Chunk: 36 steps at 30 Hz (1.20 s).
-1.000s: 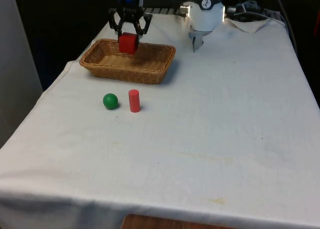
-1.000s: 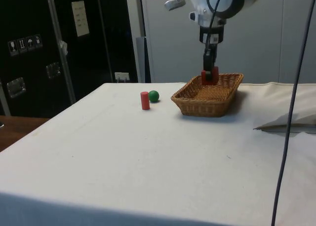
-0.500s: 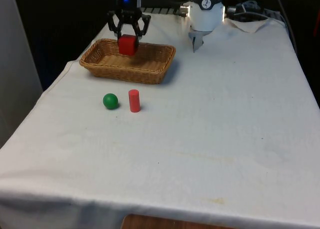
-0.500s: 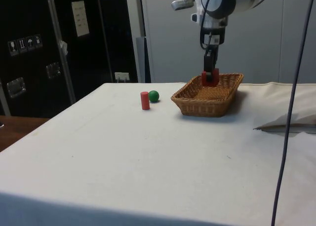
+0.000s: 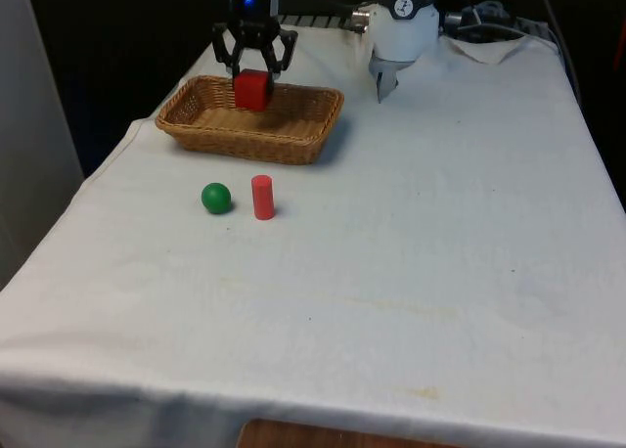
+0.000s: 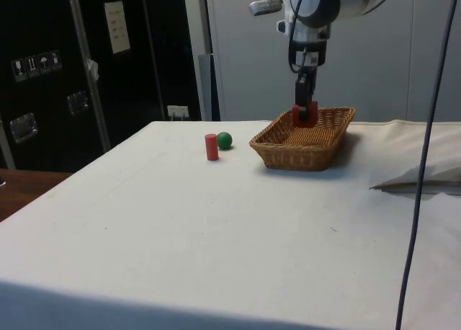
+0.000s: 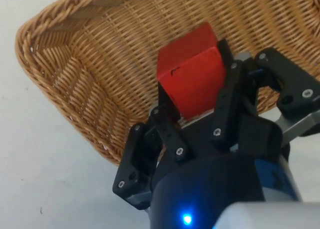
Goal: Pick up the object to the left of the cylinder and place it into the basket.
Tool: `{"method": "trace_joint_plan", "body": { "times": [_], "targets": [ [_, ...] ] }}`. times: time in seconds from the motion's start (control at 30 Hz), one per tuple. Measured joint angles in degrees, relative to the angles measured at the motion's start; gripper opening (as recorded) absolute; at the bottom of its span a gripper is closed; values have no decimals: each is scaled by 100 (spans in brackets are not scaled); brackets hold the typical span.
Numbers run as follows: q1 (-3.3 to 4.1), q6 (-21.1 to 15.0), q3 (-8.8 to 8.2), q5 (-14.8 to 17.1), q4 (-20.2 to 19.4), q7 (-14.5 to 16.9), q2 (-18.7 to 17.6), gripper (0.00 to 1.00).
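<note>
In the front view, the gripper (image 5: 254, 76) hangs over the wicker basket (image 5: 293, 140), its two fingers closed on a red cube (image 5: 253, 89) held between them above the basket's floor. Well in front of the fingers, on the white cloth (image 5: 411, 262), a green ball (image 5: 216, 198) lies just beside an upright red cylinder (image 5: 262, 197), apart from it.

In the side view, the gripper (image 6: 304, 110) points straight down and the red cube (image 6: 303, 114) sits between the fingertips at about the level of the basket (image 6: 302, 146) rim.

In the wrist view, the fingers (image 7: 167, 126) clamp opposite faces of the red cube (image 7: 192, 74), with the basket (image 7: 85, 84) weave beneath it.
</note>
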State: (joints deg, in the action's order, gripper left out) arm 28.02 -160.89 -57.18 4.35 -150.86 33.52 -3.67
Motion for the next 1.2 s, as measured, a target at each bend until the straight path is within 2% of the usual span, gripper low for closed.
{"method": "trace_joint_plan", "body": {
  "times": [0.53,0.93,1.2],
  "targets": [
    [0,0,11,11,29,46,-178,6],
    [6,11,155,138,160,46,-435,6],
    [6,11,304,332,298,52,-739,6]
  ]
}}
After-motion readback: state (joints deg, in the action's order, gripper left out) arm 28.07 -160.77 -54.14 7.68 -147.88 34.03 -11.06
